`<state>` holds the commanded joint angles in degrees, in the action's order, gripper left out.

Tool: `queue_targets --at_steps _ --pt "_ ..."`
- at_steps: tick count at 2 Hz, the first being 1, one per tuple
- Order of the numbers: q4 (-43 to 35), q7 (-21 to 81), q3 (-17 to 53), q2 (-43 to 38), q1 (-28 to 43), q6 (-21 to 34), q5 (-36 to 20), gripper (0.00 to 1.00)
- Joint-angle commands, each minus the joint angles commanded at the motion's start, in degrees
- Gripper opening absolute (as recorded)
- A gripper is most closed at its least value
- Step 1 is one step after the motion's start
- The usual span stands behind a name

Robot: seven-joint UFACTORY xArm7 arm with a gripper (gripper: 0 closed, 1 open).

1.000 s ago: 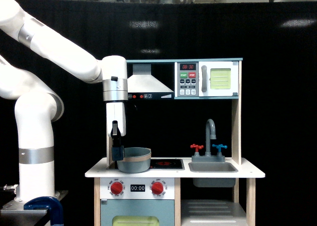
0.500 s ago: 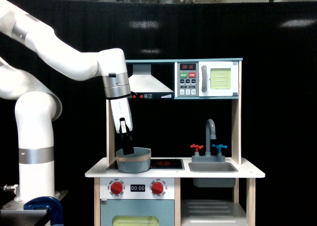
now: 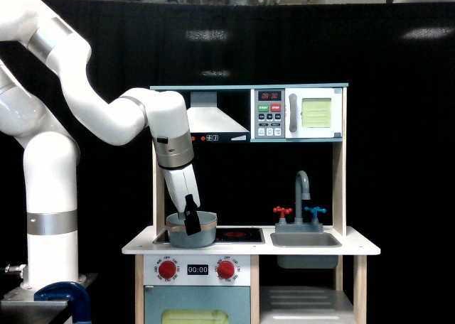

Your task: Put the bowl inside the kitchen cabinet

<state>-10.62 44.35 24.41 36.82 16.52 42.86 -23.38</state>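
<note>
The gripper (image 3: pixel 191 224) hangs tilted over the bowl (image 3: pixel 193 229), its dark fingers crossing the near rim, so the bowl lies directly under and just behind the fingertips. Whether the fingers are closed on the rim or merely hovering in front of it cannot be told from this view; the jaws show only as one dark shape against the grey-blue wall. The bowl sits on the stove top (image 3: pixel 240 234) at the exterior view's left end of the counter (image 3: pixel 249 249), its tan band level, so it appears to rest flat.

The relation that matters for the coming move: the kitchen cabinet (image 3: pixel 306 299) lies below the gripper and toward the exterior view's right, under the sink (image 3: pixel 306 240), with only its upper shelf board showing at the frame's bottom edge. In my judgement the bowl must be lifted clear of the counter edge, carried outward and down, then pushed in under the sink.

Farther back, beyond the gripper, stand the range hood (image 3: pixel 213 118), the microwave (image 3: pixel 297 114) and the faucet (image 3: pixel 303 189).
</note>
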Motion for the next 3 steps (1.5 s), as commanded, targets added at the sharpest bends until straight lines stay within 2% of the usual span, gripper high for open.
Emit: queue_targets --at_steps 1,2,3 --pt "4.1 -12.0 -6.3 6.2 -2.7 -3.7 -2.0 1.0" --pt "4.2 -12.3 -4.6 2.0 3.1 -9.0 -7.6 1.0" --pt "2.6 -4.4 0.7 -2.4 9.7 -10.3 -10.0 1.0"
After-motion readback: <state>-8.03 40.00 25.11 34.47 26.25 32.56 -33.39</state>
